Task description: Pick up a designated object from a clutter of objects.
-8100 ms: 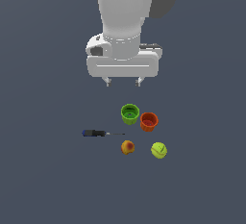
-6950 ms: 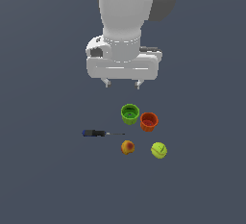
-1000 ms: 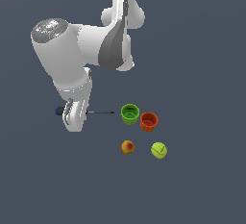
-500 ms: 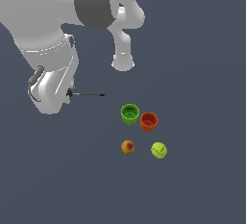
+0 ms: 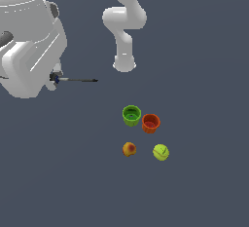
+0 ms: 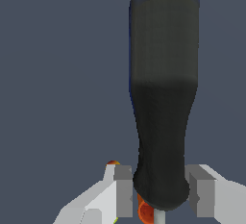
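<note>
Desk (image 5: 204,46) is plain slate-grey; green cup (image 5: 132,115) and orange-red cup (image 5: 151,123) at centre touch. Jaws (image 6: 159,192) clamp the screwdriver (image 5: 74,80) handle.

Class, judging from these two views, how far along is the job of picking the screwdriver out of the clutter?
Done: the slim dark-handled screwdriver is off the surface, apart from the green cup, orange-red cup, orange-red ball and yellow-green tennis ball. In hand: the gripper clamps its handle. Left: apparently nothing but holding it.

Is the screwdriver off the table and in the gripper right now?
Yes. The screwdriver sits clamped between the gripper fingers, its shaft sticking out sideways in the exterior view, toward the cups' side.
</note>
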Available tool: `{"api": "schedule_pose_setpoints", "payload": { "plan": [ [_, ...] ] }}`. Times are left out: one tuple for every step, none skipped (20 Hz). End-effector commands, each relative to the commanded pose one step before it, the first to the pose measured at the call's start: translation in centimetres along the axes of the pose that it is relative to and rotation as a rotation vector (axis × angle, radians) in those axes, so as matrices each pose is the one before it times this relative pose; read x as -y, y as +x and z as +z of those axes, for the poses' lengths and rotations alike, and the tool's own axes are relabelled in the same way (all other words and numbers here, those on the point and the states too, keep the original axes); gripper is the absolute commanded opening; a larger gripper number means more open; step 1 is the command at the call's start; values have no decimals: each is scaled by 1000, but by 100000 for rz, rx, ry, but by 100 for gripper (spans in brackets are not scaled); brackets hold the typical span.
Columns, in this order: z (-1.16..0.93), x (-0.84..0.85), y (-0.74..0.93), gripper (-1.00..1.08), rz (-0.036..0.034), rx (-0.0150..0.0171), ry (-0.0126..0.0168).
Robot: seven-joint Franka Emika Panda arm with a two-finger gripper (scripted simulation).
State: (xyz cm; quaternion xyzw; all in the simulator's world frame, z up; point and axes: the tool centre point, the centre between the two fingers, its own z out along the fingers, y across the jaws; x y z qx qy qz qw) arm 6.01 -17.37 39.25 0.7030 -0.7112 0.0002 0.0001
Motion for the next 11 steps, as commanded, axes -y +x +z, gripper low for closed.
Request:
{"api": "schedule_pose_setpoints", "payload": {
  "plan": [
    [-953,125,173,-100,-85,23,-14],
    [-254,38,58,-100,0,0,0],
    [-210,34,48,-100,0,0,0],
    [-167,30,39,-100,0,0,0],
    [-125,26,30,-100,0,0,0],
    [-84,22,21,-100,0,0,0],
    [-43,19,12,-100,0,0,0],
    [-2,15,3,-100,0,0,0],
    [38,12,-6,-100,0,0,0],
    [62,7,-12,-100,0,0,0],
    [24,1,-5,-100,0,0,0]
  ]
}}
